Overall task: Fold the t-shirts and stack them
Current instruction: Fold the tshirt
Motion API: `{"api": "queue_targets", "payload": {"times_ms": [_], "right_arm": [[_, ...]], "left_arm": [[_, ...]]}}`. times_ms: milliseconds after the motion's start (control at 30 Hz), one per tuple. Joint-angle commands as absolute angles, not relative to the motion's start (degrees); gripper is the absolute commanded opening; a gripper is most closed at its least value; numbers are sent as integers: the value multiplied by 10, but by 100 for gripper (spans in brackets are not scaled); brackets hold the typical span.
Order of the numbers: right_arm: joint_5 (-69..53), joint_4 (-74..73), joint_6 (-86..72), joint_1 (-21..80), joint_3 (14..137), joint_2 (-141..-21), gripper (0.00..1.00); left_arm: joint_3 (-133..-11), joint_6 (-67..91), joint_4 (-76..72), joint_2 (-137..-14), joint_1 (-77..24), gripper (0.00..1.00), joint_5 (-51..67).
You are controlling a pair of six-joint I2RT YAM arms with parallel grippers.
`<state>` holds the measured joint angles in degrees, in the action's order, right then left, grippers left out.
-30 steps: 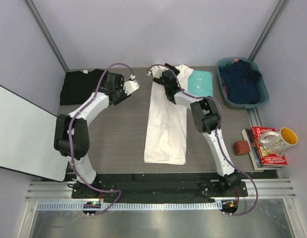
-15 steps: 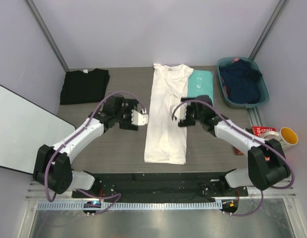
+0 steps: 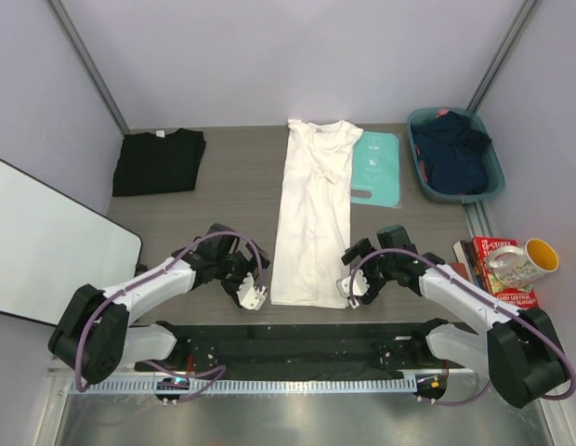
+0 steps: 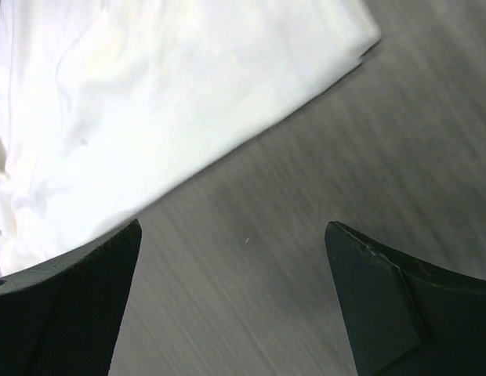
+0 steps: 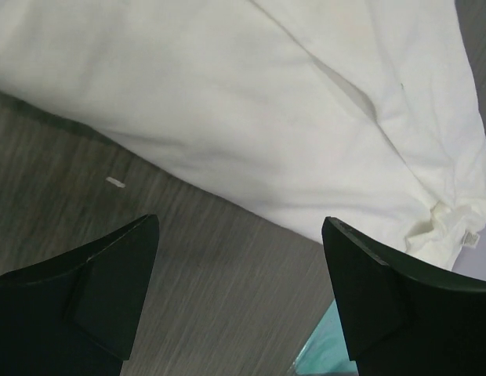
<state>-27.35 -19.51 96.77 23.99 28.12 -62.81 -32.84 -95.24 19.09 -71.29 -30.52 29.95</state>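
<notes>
**Stock of the table, near edge to far edge**

1. Left gripper [image 3: 252, 297], at the near edge, just beside the near-left hem corner of item 3. You have its jaws spread wide with only bare table [image 3: 223, 214] between them. It holds nothing.
2. Right gripper [image 3: 347, 287], at the near edge, just beside the near-right hem corner. Its jaws also stand wide apart and empty.
3. Plain white cotton t-shirt [image 3: 314, 214], in the middle of the table. It lies as one long narrow strip with the sleeves turned in, the hem toward you and the round neck at the far edge. The lengthwise folds look done. The crosswise folds and the stacking are still yours to do.
4. Flat teal plastic board [image 3: 381, 165], at the far edge, touching the white shirt's right side.
5. Black cotton t-shirt [image 3: 158, 161], in the far-left corner. It is folded to a flat rectangle and looks finished, so it is likely the base of your stack.

**Change since a second ago**

- Both arms then reached to the far edge, the right gripper at the white collar and the left near the black shirt.
- They have since drawn back down either flank of the strip to its hem.
- The strip itself lies as it did half a second ago.
</notes>
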Motion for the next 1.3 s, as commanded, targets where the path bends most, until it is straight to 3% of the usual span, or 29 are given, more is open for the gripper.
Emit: {"api": "queue_targets", "payload": {"times_ms": [0,333,800,1267], "right_arm": [[-340,-231,1064,248,239,-603,90],[-311,-123,930,312,198,-639,84],[-324,-251,936,351,212,-565,84],[-323,-253,901,383,192,-541,83]], "left_arm": [[-302,-992,178,-693,-345,100,352],[-327,-817,132,-762,-441,100,299],[-282,-867,184,-700,-471,100,306],[-294,-875,144,-780,-483,92,307]]}}
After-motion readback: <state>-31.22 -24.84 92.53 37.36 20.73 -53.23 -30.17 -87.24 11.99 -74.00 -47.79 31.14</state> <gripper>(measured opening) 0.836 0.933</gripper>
